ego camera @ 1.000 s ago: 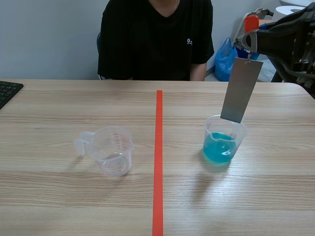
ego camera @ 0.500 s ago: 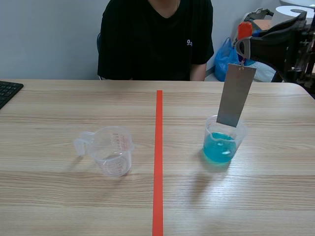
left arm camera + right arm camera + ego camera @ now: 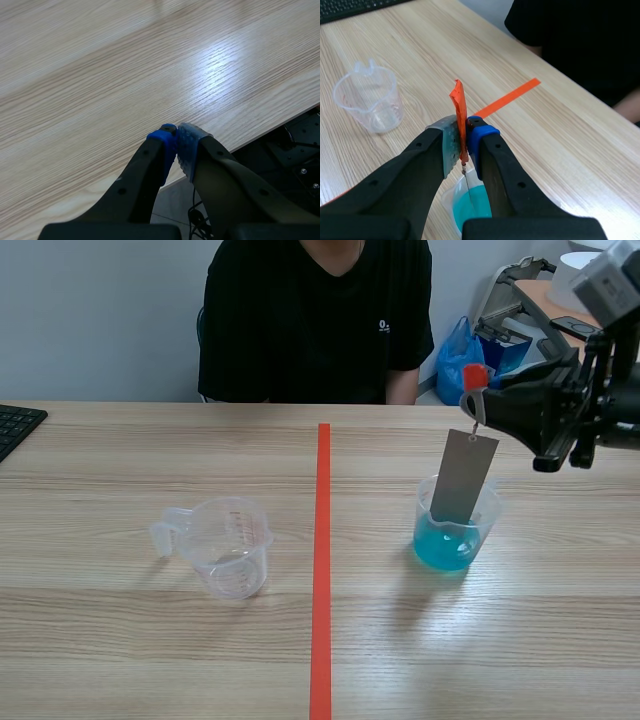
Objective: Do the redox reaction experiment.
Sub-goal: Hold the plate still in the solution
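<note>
you've got a pale wood-grain worktop [image 3: 120, 640] catching some bright glare, a plain grey wall [image 3: 100, 320] behind it, a keyboard [image 3: 15, 425] corner at its left edge, and a blue plastic bag [image 3: 457, 360] back right.

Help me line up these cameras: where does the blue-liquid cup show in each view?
Scene view: blue-liquid cup right of the tape line.
Left wrist view: not in it.
Right wrist view: blue-liquid cup below the jaws, partly hidden.
Shared landmark: the tape line, in scene and right wrist views.

Right gripper [image 3: 463, 144] clamped, left gripper [image 3: 176, 144] closed.
</note>
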